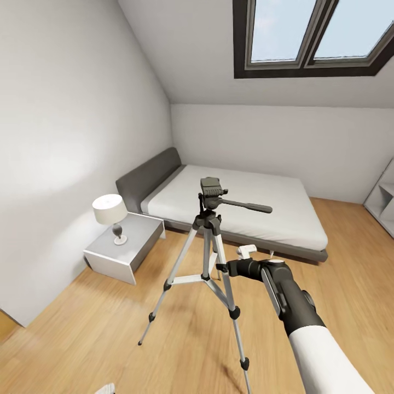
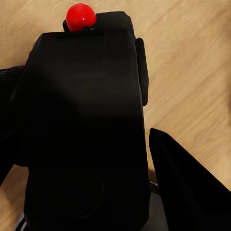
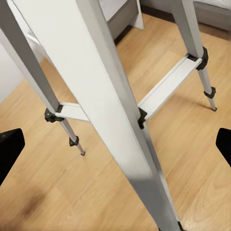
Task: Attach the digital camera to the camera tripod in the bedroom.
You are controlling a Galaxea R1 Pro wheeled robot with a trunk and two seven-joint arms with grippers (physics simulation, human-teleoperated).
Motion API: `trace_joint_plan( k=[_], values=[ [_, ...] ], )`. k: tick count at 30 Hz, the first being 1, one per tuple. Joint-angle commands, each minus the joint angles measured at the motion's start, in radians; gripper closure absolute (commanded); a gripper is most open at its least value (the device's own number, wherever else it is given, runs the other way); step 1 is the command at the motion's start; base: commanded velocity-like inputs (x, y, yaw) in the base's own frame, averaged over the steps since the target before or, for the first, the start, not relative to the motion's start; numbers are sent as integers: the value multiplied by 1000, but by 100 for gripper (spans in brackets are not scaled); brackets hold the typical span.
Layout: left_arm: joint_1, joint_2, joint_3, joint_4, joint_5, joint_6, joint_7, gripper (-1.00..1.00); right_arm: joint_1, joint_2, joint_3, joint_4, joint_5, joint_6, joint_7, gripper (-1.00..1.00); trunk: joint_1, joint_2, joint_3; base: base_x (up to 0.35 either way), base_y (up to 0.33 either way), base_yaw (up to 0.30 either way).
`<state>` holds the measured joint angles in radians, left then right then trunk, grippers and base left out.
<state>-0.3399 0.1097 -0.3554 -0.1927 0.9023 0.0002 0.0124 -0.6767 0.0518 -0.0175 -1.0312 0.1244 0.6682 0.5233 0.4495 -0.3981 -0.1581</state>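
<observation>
1. Tripod [image 1: 207, 257]: stands upright on the wood floor, three silver legs spread, black joints and feet; black head on top, bare, with a long handle pointing toward the robot's right; it stands in front of the bed's long side.
2. Camera [image 2: 86, 130]: chunky black body with a red dot on top; seen close in the left wrist view, over the wood floor.
3. Bedroom [image 1: 82, 109]: white walls, sloped ceiling, dark-framed skylight; grey-framed white bed against the far walls.

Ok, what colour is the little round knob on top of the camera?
Bright red, on the black digital camera; the left wrist view shows it best.
</observation>
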Motion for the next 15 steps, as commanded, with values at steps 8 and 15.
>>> trace_joint_plan(
  k=[8, 15],
  values=[
    [-1, -1, -8, -2, 7, 5, 1, 100, 0, 0, -3, 1, 11, 3, 8, -100, 1, -2, -2, 16, 0, 0],
    [-1, 0, -8, -2, 7, 6, 1, 100, 0, 0, -2, 11, 11, 4, 12, -100, 1, -2, -2, 166, 0, 0]
  ],
)
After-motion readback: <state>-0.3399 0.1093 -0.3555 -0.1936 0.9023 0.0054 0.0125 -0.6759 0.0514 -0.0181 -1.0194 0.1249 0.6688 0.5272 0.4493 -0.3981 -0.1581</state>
